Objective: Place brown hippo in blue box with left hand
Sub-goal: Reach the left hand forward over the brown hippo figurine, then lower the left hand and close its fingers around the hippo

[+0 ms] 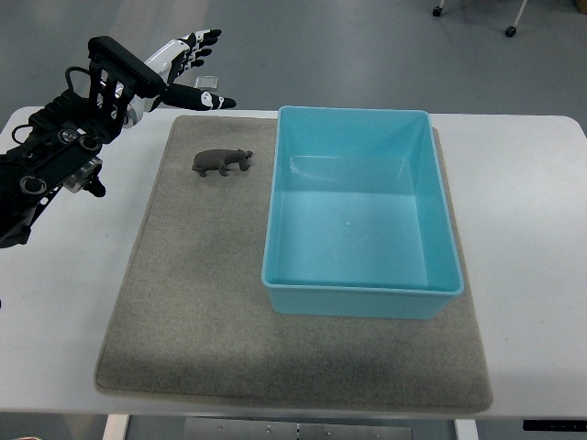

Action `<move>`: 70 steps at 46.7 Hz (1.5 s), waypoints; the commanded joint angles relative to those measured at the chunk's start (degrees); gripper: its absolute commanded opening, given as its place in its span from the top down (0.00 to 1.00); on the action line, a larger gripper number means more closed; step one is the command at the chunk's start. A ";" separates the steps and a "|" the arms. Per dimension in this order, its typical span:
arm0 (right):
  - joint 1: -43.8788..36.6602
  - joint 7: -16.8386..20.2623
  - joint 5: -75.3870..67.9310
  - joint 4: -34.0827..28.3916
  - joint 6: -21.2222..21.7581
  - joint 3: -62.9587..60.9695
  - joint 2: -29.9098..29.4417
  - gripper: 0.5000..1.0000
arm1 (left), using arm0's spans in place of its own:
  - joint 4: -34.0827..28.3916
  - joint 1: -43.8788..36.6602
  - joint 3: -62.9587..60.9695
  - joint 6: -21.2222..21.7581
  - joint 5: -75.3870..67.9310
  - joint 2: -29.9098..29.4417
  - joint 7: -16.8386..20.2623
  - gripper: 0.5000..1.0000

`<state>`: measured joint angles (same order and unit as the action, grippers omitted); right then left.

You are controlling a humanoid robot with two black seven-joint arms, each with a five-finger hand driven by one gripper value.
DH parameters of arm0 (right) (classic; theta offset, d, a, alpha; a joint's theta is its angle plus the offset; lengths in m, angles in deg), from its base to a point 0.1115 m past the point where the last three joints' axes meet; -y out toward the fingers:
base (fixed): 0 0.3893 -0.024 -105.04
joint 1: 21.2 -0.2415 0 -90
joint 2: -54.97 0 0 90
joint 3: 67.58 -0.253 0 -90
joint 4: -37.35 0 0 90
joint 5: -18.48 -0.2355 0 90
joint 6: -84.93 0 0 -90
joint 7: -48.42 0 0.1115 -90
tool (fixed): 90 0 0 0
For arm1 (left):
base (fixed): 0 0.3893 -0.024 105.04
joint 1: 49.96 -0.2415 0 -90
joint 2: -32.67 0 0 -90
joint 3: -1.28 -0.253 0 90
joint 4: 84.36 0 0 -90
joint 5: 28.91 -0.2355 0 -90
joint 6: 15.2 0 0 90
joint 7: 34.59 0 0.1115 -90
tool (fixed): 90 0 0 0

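Observation:
A small brown hippo stands on the grey mat, just left of the blue box. The box is open-topped and empty. My left hand is raised at the upper left, beyond the mat's far left corner, well apart from the hippo. Its fingers are spread and hold nothing. The left arm comes in from the left edge. The right arm does not show.
The mat lies on a white table. A small clear square object lies on the floor past the table's far edge. Chair wheels show on the floor at the top right.

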<state>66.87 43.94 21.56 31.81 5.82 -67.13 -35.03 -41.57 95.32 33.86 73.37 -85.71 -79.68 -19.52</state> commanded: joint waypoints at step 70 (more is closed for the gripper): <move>-0.01 0.00 0.00 0.00 0.00 -0.01 0.00 0.13 | -2.01 7.56 -21.07 -6.75 -16.85 -4.64 0.05 0.20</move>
<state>66.87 43.94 21.56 31.81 5.82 -67.14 -35.03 -43.48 103.04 12.79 66.53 -102.57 -84.41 -19.46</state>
